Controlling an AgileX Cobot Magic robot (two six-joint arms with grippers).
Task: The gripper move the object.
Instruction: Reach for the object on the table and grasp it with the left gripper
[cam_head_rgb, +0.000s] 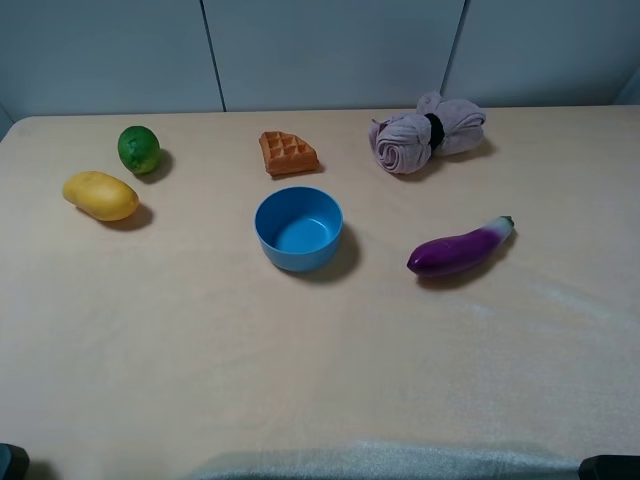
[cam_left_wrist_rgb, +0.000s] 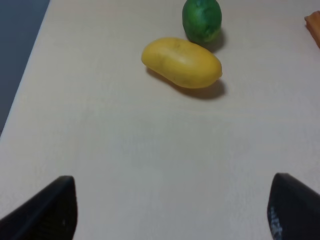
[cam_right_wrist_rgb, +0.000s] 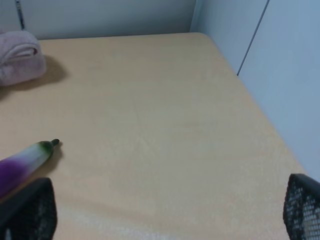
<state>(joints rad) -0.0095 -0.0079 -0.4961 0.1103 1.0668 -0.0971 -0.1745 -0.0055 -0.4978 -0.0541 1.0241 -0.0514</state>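
Note:
The small glossy green lime (cam_head_rgb: 139, 149) sits on the table at the far left, just behind the yellow mango (cam_head_rgb: 100, 195). In the left wrist view the lime (cam_left_wrist_rgb: 201, 20) lies beyond the mango (cam_left_wrist_rgb: 182, 62), well ahead of my left gripper (cam_left_wrist_rgb: 170, 215). That gripper is open and empty, its dark fingertips (cam_left_wrist_rgb: 45, 210) wide apart. My right gripper (cam_right_wrist_rgb: 165, 212) is also open and empty, over the table's right side, far from the lime. In the exterior high view only dark bits of the arms show, at the bottom corners.
A blue bowl (cam_head_rgb: 298, 228) stands mid-table, with an orange waffle (cam_head_rgb: 288, 153) behind it. A rolled pink towel (cam_head_rgb: 427, 132) lies at the back right and a purple eggplant (cam_head_rgb: 460, 248) to the right. A grey wall stands beyond the table's edges (cam_right_wrist_rgb: 260, 120).

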